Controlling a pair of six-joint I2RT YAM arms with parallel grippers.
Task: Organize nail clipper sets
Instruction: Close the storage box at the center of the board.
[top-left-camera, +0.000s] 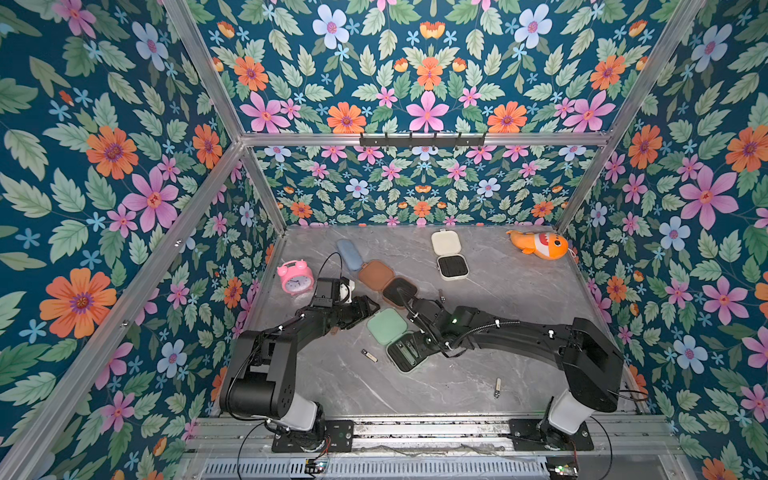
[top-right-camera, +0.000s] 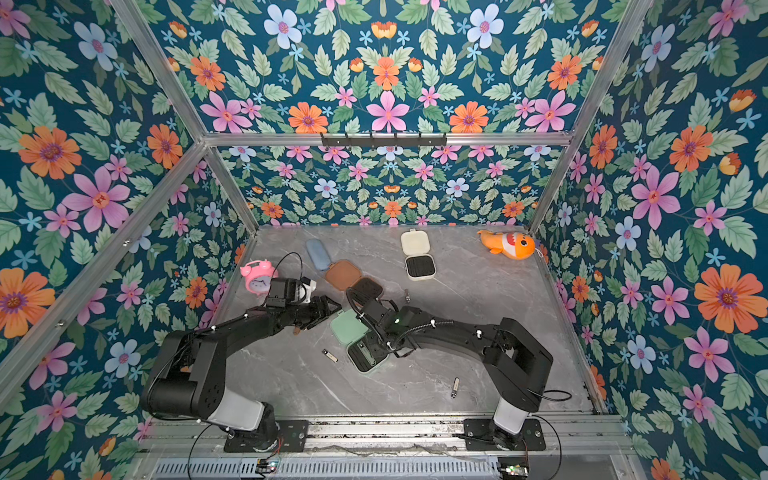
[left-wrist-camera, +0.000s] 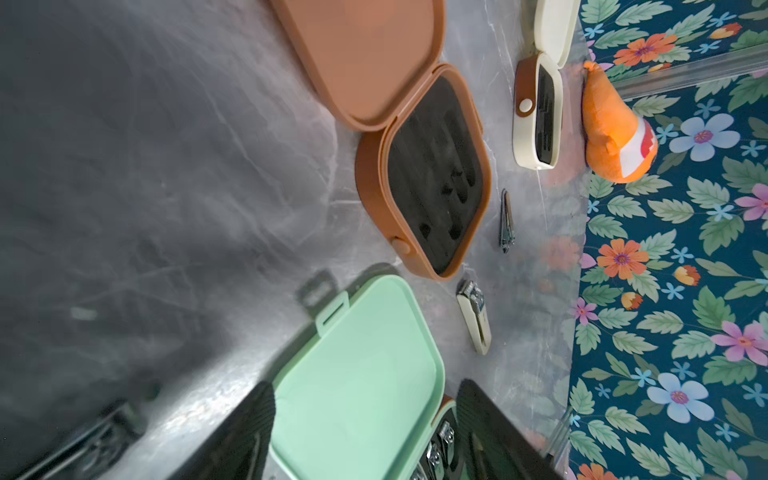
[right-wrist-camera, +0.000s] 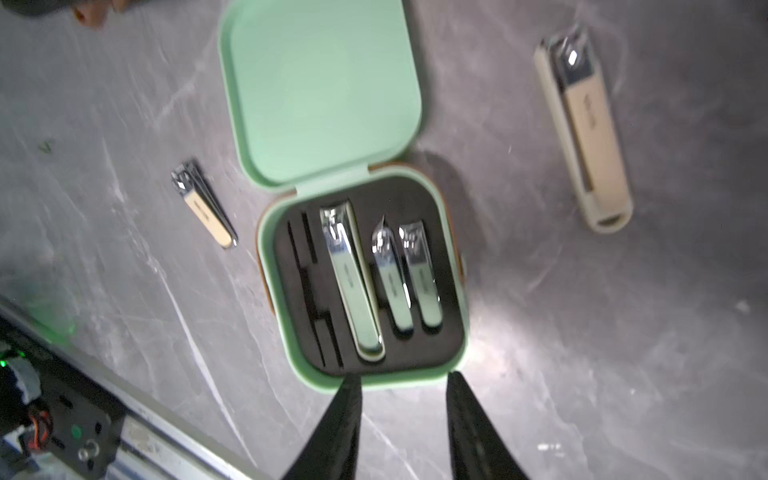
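The mint green case (top-left-camera: 405, 353) lies open mid-table, and three green clippers (right-wrist-camera: 351, 278) sit in its black insert. My left gripper (left-wrist-camera: 365, 415) is open, its fingers (left-wrist-camera: 249, 428) straddling the green lid (top-left-camera: 386, 326). My right gripper (right-wrist-camera: 403, 386) is open and empty, hovering at the edge of the green base opposite the hinge. The brown case (top-left-camera: 399, 291) and the cream case (top-left-camera: 453, 266) lie open with empty inserts. Loose on the table are a small beige clipper (right-wrist-camera: 203, 203), a large beige clipper (right-wrist-camera: 582, 124), a dark clipper (left-wrist-camera: 506, 220) and another beige clipper (top-left-camera: 497, 387).
A pink alarm clock (top-left-camera: 295, 277) and a blue pouch (top-left-camera: 349, 253) sit at the back left. An orange fish plush (top-left-camera: 540, 244) lies in the back right corner. Floral walls enclose three sides, and a metal rail (top-left-camera: 415, 428) runs along the front.
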